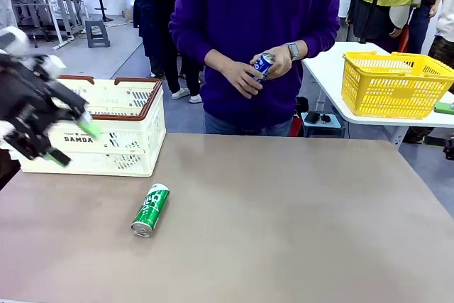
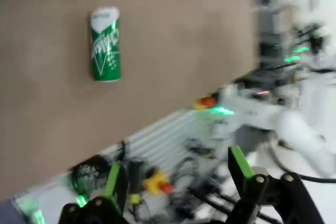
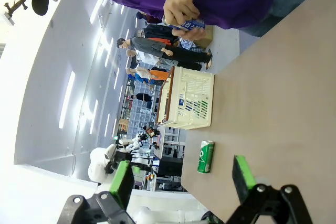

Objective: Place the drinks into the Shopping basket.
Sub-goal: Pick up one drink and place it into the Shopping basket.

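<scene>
Grasp next: left pincer [image 1: 74, 143], open and empty at near left by basket [image 1: 120, 148], should close across the middle of green can [image 1: 150, 209], or it rolls. Can lies sideways on tabletop [image 1: 298, 232], near side of basket; silver ends, white lettering. Right pincer [image 3: 181, 179] open. Blue can [image 1: 263, 64] in person's hands [image 1: 240, 77], far.

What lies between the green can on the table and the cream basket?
Nothing; the front view shows bare tabletop between the green can and the basket.
</scene>
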Robot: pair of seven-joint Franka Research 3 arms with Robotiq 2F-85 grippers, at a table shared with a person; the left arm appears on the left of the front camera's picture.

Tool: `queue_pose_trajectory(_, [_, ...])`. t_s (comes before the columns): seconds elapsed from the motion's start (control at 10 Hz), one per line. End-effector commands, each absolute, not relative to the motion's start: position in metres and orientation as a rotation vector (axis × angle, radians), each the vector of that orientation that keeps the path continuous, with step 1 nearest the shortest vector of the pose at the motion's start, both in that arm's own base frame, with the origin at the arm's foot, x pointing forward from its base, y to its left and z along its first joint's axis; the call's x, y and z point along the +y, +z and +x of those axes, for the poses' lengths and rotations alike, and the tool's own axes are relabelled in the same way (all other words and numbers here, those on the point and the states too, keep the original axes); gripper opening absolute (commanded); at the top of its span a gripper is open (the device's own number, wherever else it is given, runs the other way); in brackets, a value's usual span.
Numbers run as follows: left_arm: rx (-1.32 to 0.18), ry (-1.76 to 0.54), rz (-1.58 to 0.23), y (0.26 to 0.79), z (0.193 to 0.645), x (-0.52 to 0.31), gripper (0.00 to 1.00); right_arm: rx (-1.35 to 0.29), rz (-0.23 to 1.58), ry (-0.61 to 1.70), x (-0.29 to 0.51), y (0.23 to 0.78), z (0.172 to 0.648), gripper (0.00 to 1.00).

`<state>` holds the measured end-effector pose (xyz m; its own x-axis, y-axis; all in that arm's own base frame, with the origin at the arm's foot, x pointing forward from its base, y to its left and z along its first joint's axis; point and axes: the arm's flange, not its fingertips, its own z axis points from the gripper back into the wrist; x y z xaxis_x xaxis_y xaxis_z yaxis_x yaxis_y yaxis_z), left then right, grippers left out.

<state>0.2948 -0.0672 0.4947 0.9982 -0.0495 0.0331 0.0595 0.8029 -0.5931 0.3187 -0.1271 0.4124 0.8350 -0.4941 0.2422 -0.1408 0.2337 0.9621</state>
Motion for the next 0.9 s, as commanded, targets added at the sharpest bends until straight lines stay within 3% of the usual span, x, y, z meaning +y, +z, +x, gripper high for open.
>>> queue_pose_trajectory(0.0, [-0.172, -0.139, -0.219, 0.467, 0.295, -0.092, 1.0, -0.578, 1.346, -0.263, -0.127, 0.416, 0.319, 1.0])
queue_pose_trajectory(0.1, [-0.264, -0.335, -0.21, 0.475, 0.292, -0.093, 1.0, -0.578, 1.346, -0.263, -0.127, 0.416, 0.319, 1.0])
queue_pose_trajectory(0.2, [-0.056, -0.124, -0.48, 0.487, 0.294, -0.095, 1.0, -0.578, 1.346, -0.263, -0.127, 0.416, 0.319, 1.0])
queue_pose_trajectory(0.6, [-0.074, -0.17, -0.42, 0.483, 0.296, -0.1, 1.0, -0.578, 1.346, -0.263, -0.127, 0.416, 0.319, 1.0])
queue_pose_trajectory(0.7, [-0.052, -0.432, -0.419, 0.471, 0.303, -0.13, 1.0, -0.578, 1.346, -0.263, -0.127, 0.416, 0.319, 1.0])
queue_pose_trajectory(0.8, [-0.107, -0.424, -0.329, 0.462, 0.308, -0.162, 1.0, -0.578, 1.346, -0.263, -0.127, 0.416, 0.319, 1.0])
